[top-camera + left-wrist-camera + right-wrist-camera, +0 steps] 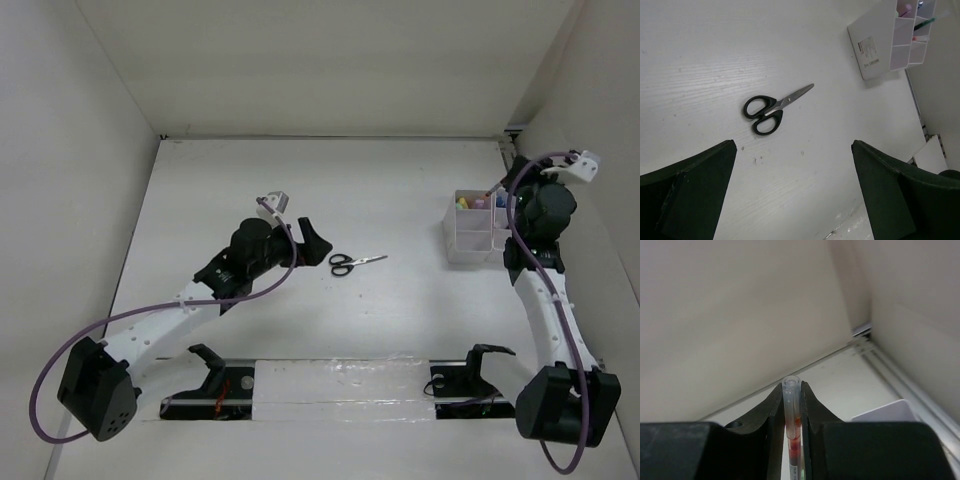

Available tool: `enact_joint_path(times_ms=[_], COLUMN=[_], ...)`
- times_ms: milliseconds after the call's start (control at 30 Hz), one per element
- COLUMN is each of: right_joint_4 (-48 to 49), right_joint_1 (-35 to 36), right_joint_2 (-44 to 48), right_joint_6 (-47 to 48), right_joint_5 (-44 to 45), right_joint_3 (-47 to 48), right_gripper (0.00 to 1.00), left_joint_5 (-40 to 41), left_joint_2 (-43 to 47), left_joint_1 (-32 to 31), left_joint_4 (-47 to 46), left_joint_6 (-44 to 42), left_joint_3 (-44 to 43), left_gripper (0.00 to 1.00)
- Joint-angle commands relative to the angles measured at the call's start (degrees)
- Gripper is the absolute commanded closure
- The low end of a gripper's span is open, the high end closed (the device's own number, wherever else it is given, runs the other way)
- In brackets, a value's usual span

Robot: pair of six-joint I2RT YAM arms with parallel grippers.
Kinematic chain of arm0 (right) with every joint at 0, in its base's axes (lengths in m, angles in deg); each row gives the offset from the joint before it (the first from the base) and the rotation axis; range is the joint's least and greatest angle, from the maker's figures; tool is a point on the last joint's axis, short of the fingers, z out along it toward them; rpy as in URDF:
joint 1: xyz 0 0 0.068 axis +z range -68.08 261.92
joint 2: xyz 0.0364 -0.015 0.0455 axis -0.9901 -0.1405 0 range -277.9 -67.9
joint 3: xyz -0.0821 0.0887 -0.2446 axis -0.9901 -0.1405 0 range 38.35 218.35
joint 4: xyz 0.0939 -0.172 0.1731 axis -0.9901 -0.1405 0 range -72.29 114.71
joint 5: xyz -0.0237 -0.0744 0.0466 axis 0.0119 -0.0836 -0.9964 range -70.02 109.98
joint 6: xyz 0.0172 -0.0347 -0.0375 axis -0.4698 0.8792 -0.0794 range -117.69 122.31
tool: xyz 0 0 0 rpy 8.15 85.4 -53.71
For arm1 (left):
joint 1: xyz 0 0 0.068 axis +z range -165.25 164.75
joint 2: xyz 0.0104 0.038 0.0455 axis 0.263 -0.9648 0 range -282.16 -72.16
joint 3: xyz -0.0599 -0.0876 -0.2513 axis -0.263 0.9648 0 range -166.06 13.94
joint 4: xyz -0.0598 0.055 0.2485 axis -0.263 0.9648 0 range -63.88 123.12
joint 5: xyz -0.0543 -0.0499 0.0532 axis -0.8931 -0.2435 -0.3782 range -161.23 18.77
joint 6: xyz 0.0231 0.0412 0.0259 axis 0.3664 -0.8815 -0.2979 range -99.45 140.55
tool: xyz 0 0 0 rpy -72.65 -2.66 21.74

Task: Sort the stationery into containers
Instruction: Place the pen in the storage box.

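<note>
Black-handled scissors (352,263) (771,108) lie flat on the white table, blades pointing right. My left gripper (303,238) (794,150) hovers just left of them, jaws wide open and empty. The white containers (468,246) (870,47) stand at the right, with yellow (462,203) and pink (480,203) sticks in the far bins. My right gripper (508,198) (791,390) is above the containers' right side, shut on a thin red pen (792,412) with a clear cap that stands up between its fingers. A corner of the containers (890,412) shows below it.
Enclosure walls rise on the left, back and right, the right one close behind the right arm. A clear taped strip (340,385) and two black brackets (205,355) (485,352) lie along the near edge between the arm bases.
</note>
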Motion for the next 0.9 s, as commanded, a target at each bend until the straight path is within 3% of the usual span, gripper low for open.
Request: enact_joint_path(times_ms=[0,100,267,867], right_joint_4=[3.9,6.7,9.5,10.1], right_joint_1=[-2.7,-5.2,-8.7,-14.8], right_joint_2=[0.6,-2.2,-6.1,-19.2], right_joint_6=[1.9,3.1,1.9,3.8], right_joint_5=[8.5,13.4,11.2,11.5], right_joint_3=[-1.4,-2.7,-3.2,0.8], right_gripper=[1.00,1.00,1.00,1.00], left_joint_5=[1.3,1.3,-2.3,-9.8], left_joint_2=[2.2,4.0,7.5,2.7], left_joint_1=[0.1,0.1,0.1,0.1], left_joint_4=[-0.9,0.4,-1.4,-7.1], left_joint_6=[0.6,1.2,1.8,1.2], left_joint_3=[1.5,1.5,2.6,3.7], left_gripper=[0.00,0.00,0.00,0.00])
